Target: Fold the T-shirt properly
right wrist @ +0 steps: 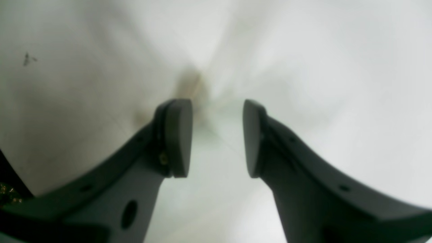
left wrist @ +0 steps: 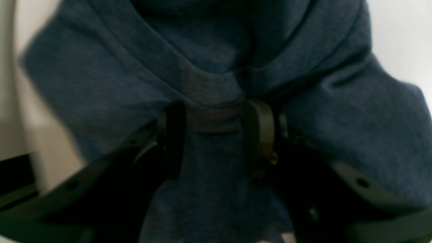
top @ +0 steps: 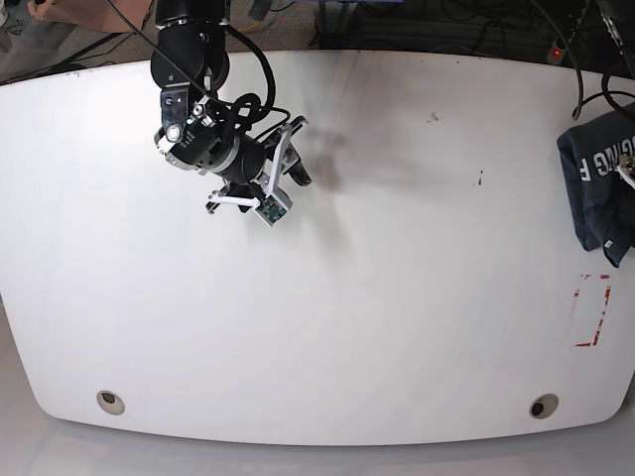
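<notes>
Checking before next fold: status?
Left gripper part open over bunched T-shirt at table edge. Right gripper open, empty. Nothing in the way.

Between the fingers of the right tool nothing stands: only bare white surface shows in the gap and all around it, so passage is free on every side. The left tool has bunched T-shirt showing in its gap, and cloth drapes ahead of it and to both sides.
</notes>
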`<state>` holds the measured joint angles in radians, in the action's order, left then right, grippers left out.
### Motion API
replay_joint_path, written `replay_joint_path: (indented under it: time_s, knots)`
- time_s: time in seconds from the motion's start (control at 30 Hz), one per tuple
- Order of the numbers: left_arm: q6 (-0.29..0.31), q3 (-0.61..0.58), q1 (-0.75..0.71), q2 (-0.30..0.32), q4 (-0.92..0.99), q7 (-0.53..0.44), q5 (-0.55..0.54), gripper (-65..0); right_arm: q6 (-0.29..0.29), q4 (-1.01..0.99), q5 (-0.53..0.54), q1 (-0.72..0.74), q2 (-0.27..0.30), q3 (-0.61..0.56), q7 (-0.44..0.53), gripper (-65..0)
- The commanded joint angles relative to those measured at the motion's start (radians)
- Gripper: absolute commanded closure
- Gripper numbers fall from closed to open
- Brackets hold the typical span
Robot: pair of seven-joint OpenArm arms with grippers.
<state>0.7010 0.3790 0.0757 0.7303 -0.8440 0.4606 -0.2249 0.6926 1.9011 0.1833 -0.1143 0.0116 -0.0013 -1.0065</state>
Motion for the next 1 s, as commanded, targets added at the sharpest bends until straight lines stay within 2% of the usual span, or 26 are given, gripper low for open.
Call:
replay_joint_path:
  time_s: [0.0,0.1,0.23,0.3,0.4,0.43,0.53,0.6,0.73,0.83,0.97]
  knots:
    - [-0.003,0.011,0.040,0.050,-0.014,-0.018,-0.012,-26.1,0.006,0.022,0.015,0.012,0.001,-0.001,0.016,-23.8]
    - [-0.003,0.013,0.052,0.058,-0.057,-0.009,-0.012,-26.0,0.006,0.024,0.006,0.017,0.001,0.001,0.016,-23.8]
    - [-0.003,0.013,0.046,0.045,-0.211,0.103,-0.008,-26.0,0.006,0.035,0.005,0.032,0.047,0.004,0.022,-23.8]
    - [-0.003,0.013,0.017,0.004,-0.317,0.154,-0.009,-25.8,0.006,0.016,0.005,0.061,0.063,0.004,0.022,-23.8]
    - [-0.003,0.041,-0.024,-0.064,-0.461,0.154,-0.005,-25.8,0.006,-0.035,-0.020,0.087,0.077,0.004,0.031,-23.8]
    - [-0.024,0.051,-0.049,-0.093,-0.505,0.154,-0.005,-25.8,0.006,-0.047,-0.034,0.097,0.083,0.004,0.050,-23.8]
    - [-0.111,0.062,-0.095,-0.180,-0.647,0.129,-0.005,-25.8,0.006,-0.085,-0.103,0.104,0.093,0.004,0.145,-23.8]
    - [-0.169,0.053,-0.123,-0.251,-0.731,0.060,0.000,-26.0,0.006,-0.120,-0.189,0.106,0.092,0.004,0.254,-23.8]
    - [-0.232,0.002,-0.176,-0.367,-0.806,-0.072,0.091,-26.0,0.006,-0.188,-0.344,0.104,0.077,0.005,0.453,-23.8]
    - [-0.249,-0.027,-0.207,-0.469,-0.838,-0.133,0.169,-25.8,0.006,-0.223,-0.402,0.100,0.069,0.016,0.584,-23.8]
    - [-0.251,-0.031,-0.264,-0.621,-0.883,-0.216,0.266,-25.8,0.006,-0.277,-0.387,0.086,0.070,0.068,0.753,-23.8]
